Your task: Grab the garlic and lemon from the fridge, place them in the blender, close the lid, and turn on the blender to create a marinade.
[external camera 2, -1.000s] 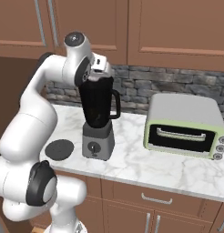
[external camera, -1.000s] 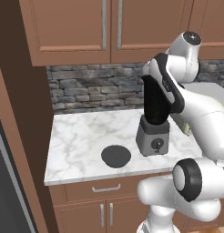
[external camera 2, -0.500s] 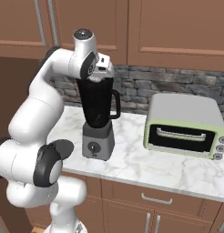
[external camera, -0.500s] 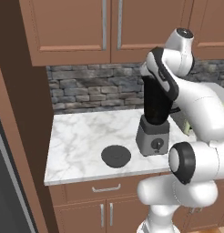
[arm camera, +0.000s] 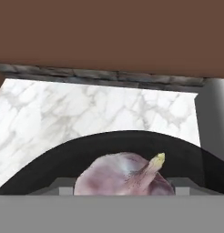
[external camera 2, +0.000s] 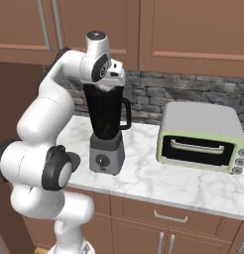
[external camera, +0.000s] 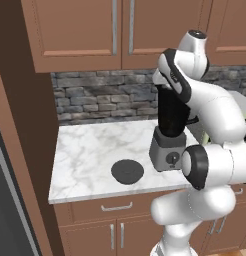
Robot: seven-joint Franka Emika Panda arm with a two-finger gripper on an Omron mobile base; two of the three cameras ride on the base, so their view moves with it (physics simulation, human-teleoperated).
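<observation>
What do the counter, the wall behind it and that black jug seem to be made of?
The counter looks like polished white marble, going by its grey veins. The wall looks like rough grey stone blocks with dark joints. The blender jar looks like smooth dark plastic or tinted glass; its base is matte grey.

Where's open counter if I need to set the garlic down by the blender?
Bare marble counter lies left of the lid, toward the wood panel, and between blender and toaster oven. Tightest right around the blender base.

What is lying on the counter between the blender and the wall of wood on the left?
In the left base view, the lid lies flat on the marble counter there, just left of the blender.
</observation>
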